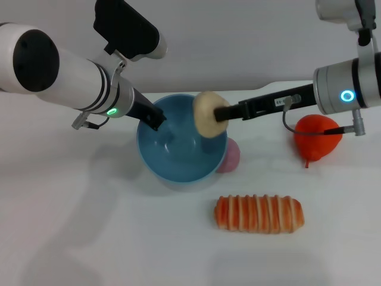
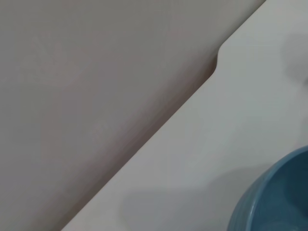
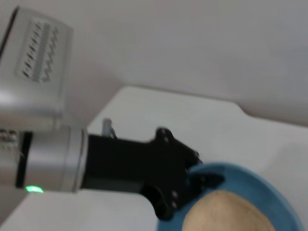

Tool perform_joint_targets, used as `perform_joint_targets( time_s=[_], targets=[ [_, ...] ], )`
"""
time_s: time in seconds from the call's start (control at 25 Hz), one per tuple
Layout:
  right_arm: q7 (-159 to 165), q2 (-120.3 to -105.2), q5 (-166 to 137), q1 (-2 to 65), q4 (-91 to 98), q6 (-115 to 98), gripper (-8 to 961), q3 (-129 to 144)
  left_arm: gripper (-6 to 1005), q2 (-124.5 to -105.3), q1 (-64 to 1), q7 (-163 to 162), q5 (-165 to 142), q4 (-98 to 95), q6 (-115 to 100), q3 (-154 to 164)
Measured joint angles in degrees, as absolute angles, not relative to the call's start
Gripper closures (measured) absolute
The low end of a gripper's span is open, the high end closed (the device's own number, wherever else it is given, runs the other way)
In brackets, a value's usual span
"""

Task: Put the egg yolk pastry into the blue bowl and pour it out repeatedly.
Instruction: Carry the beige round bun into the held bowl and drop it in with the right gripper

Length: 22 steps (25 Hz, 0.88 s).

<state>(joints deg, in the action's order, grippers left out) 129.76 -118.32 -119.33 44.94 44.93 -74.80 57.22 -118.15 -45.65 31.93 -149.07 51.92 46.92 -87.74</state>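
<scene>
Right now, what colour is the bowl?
Light blue, plain; the bowl shows best in the head view.

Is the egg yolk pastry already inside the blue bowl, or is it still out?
Out. The right gripper holds the egg yolk pastry in the air above the blue bowl, whose rim the left gripper grips.

1. The blue bowl (image 1: 181, 156) is plain light blue.
2. The egg yolk pastry (image 1: 206, 114) is pale beige-cream.
3. The bread (image 1: 259, 214) has orange and cream stripes.
4. The ball (image 1: 231, 156) is pink.
5. A red fruit-like object (image 1: 317, 140) lies on the white table (image 1: 89, 238).
</scene>
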Motion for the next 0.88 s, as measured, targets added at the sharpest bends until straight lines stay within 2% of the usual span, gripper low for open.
perform_joint_targets(
  time_s=[0.16,0.48,0.52,0.64,0.88],
  targets=[
    [125.1,-118.36,-115.01,45.19,41.13,-72.89,900,56.95,1000,-118.22,-45.55,31.79,-149.06,51.9,46.79,-87.59],
    [124.01,-118.3,-114.68,44.85,40.75,-72.31,607,56.66,1000,-118.3,-45.37,31.65,-148.97,51.76,46.75,-87.54],
    [124.01,-118.29,-114.68,44.34,41.28,-72.38,593,56.6,1000,-118.3,-45.35,31.64,-148.97,51.74,46.75,-87.54],
    [123.43,-118.31,-114.44,41.95,44.36,-72.38,550,56.46,999,-118.3,-45.29,31.64,-148.97,51.81,46.75,-87.53],
    [109.26,-118.84,-102.49,32.8,50.55,-67.47,465,56.96,1000,-118.28,-45.2,31.64,-148.98,51.72,45.75,-87.66]
  ],
)
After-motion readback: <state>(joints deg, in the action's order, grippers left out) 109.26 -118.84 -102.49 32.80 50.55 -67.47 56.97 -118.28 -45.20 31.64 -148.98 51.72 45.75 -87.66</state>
